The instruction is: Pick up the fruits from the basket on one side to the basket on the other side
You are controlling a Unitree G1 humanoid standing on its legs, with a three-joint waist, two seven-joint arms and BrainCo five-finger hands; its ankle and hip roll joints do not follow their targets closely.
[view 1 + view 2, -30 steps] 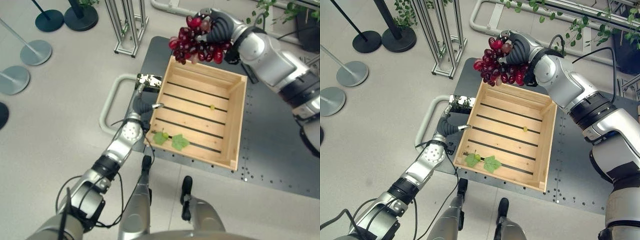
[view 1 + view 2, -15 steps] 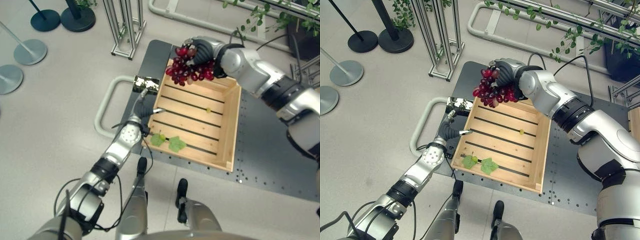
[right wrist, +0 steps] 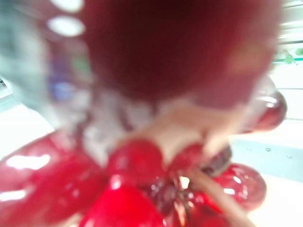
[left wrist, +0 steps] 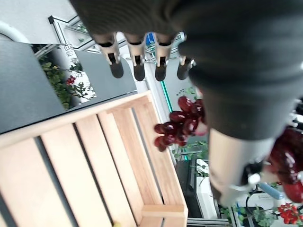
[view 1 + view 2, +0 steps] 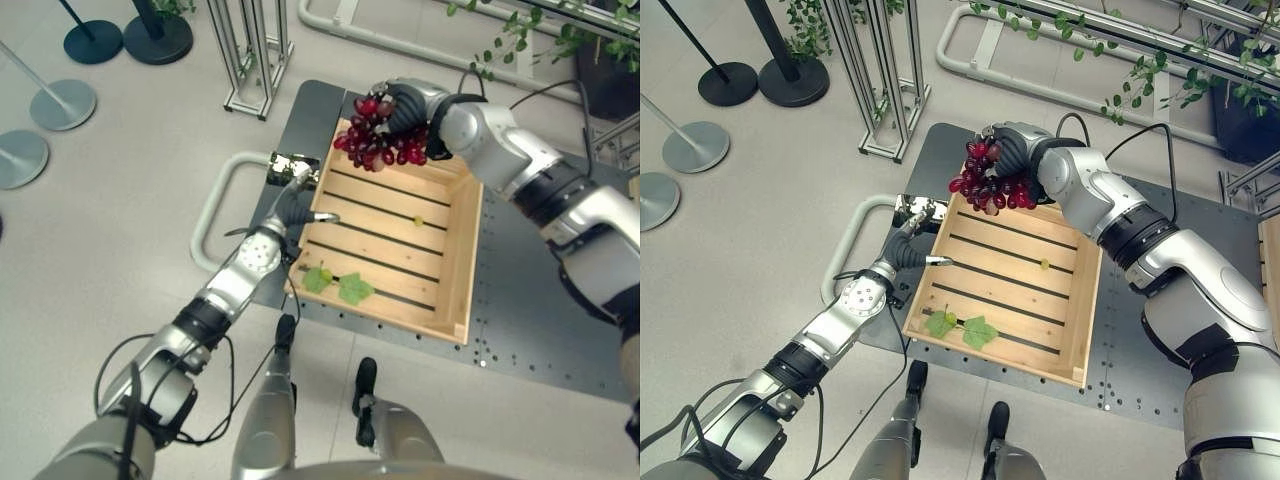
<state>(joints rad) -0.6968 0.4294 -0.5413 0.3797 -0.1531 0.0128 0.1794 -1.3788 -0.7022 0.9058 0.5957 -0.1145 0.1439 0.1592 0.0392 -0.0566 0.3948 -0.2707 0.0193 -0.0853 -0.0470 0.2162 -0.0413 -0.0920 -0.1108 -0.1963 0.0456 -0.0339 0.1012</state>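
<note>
My right hand (image 5: 408,104) is shut on a bunch of dark red grapes (image 5: 378,142), which hangs over the far left corner of a wooden crate (image 5: 470,250). The bunch (image 3: 156,189) sits pressed close against that hand in the right wrist view. Inside the crate lie two green leaves (image 5: 340,284) near the front wall and one small green grape (image 5: 418,221) on the slats. My left hand (image 5: 291,205) hovers at the crate's left wall with straight fingers (image 4: 137,66), holding nothing; its wrist view looks across the crate to the hanging grapes (image 4: 177,124).
The crate rests on a dark grey platform (image 5: 540,300) with a pale tubular handle (image 5: 212,215) at its left. Metal frame legs (image 5: 255,55), round stanchion bases (image 5: 60,100) and leafy plants (image 5: 1160,70) stand on the floor beyond.
My right hand has carried the grapes down from above the crate's far wall to just over its far left corner. My left hand has edged a little to the right, in over the left wall.
</note>
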